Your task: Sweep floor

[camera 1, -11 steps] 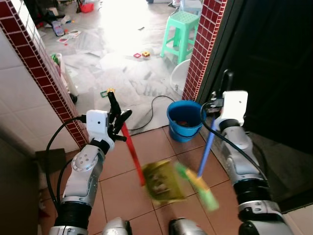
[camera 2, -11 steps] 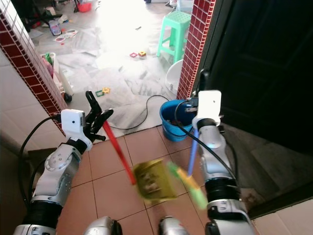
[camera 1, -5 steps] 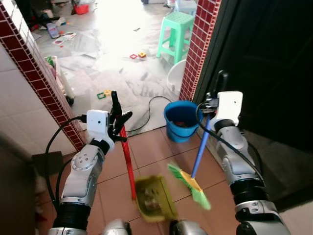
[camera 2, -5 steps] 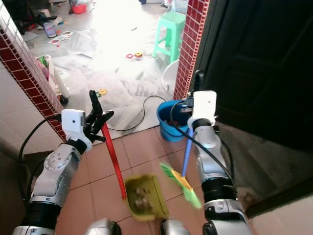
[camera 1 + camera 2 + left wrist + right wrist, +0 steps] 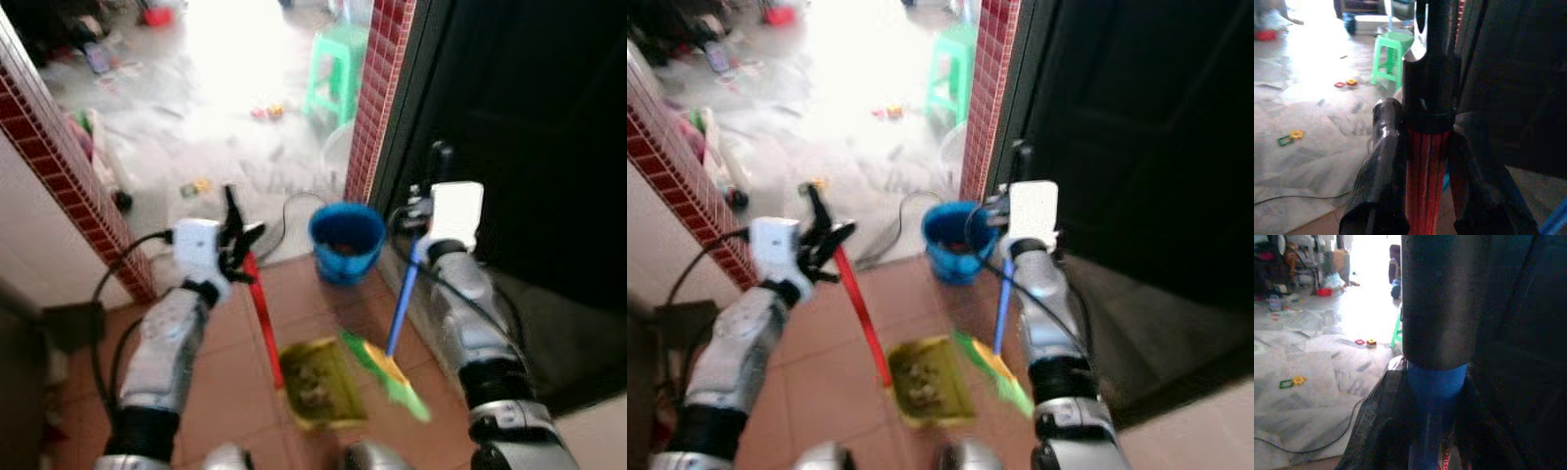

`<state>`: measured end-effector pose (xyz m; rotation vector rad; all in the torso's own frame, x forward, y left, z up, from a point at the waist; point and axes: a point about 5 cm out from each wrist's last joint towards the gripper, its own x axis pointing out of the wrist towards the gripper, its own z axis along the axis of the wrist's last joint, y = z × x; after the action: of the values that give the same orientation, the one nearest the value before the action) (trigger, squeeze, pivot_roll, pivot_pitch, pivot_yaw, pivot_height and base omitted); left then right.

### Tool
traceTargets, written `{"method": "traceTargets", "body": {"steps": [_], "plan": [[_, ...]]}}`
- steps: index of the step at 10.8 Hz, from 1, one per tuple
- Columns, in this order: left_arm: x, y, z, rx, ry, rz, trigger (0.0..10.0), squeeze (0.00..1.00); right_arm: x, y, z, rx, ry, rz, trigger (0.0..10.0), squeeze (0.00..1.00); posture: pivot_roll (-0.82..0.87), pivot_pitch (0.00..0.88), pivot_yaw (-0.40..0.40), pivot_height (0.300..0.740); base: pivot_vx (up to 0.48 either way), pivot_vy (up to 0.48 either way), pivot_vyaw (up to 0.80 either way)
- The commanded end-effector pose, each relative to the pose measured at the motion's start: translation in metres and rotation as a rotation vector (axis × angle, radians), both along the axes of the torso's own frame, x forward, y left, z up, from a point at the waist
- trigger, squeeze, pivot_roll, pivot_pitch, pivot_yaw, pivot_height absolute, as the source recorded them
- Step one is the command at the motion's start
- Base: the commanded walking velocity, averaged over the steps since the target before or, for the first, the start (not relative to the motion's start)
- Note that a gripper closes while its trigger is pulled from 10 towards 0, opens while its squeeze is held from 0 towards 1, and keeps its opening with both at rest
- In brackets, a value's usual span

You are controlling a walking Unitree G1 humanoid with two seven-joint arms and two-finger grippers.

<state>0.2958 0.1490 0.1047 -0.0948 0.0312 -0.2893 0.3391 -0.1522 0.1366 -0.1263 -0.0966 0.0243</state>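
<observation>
Yellow dustpan [image 5: 315, 383] hangs above the tiles nearest, broom head [image 5: 387, 375] just at its 3 o'clock, their handles slanting up toward 12 into the left gripper [image 5: 235, 245] and right gripper [image 5: 423, 227], each clamped shut.

I am in a lived-in home, at a doorway between rooms. Terracotta floor tiles [image 5: 225, 362] lie under my arms, and a red brick-tiled pillar [image 5: 377, 88] frames the opening beyond them. Further ahead, a green plastic stool [image 5: 338, 69] stands on a pale marble floor [image 5: 196, 127] scattered with small toys [image 5: 1346, 83]. A blue bucket [image 5: 345, 240] and a dark door [image 5: 529, 117] sit nearby.
</observation>
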Motion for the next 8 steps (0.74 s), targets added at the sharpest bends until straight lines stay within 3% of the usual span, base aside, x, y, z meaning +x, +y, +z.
{"method": "traceTargets", "body": {"steps": [1, 8], "plan": [[0.002, -0.008, 0.013, -0.012, -0.056, -0.021, 10.0, 0.0, 0.0, -0.008, 0.008, -0.007, -0.033, -0.017, 10.0, 0.0, -0.06, 0.0, 0.022, 0.74, 0.0, -0.368, 0.0], [0.009, 0.019, 0.027, -0.068, -0.105, 0.127, 10.0, 0.0, 0.003, -0.013, 0.004, -0.041, -0.012, -0.028, 10.0, 0.0, -0.05, 0.0, 0.012, 0.74, 0.0, 0.0, 0.0]]}}
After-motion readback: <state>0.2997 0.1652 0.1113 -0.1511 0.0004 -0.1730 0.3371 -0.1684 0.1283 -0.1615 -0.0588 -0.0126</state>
